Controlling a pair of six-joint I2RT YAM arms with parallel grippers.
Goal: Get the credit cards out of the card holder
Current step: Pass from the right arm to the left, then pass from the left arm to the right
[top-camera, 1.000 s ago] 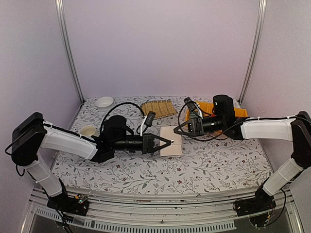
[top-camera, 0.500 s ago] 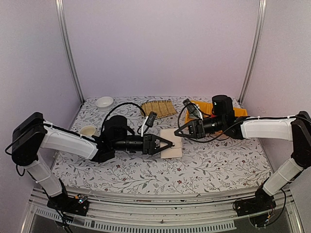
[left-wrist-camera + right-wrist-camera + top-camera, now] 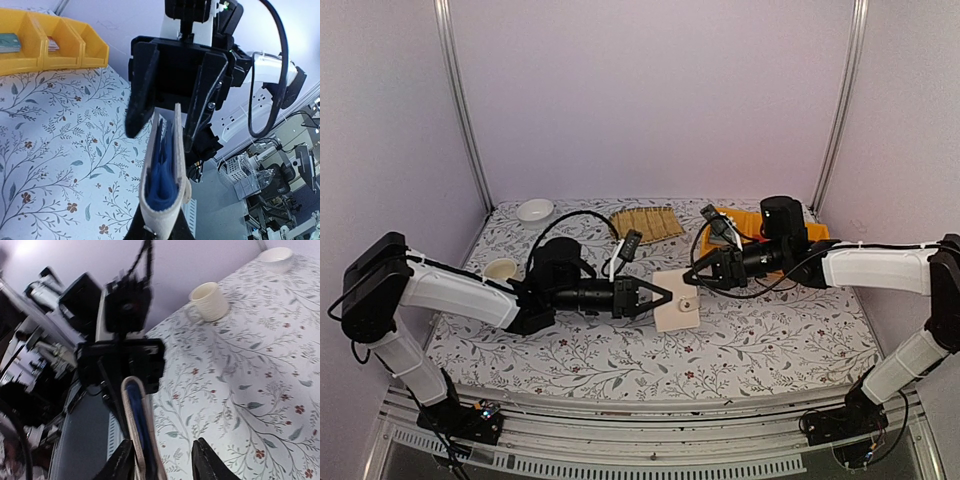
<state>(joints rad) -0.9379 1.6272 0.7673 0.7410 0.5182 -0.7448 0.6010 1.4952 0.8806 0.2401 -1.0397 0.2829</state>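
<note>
Left end effector [image 3: 667, 297]: clamped on the near edge of the holder [image 3: 677, 302], which is held on edge over the middle of the bench [image 3: 770, 340]. Holder: beige fabric, cream-edged, folded, its leaves slightly agape. A blue lining [image 3: 162, 175] shows between them. Right end effector [image 3: 692, 284]: fingers apart, straddling the holder's far edge. Yellow bins [image 3: 50, 47] behind contain a teal item [image 3: 10, 42]. Its printing is too blurred to read.
</note>
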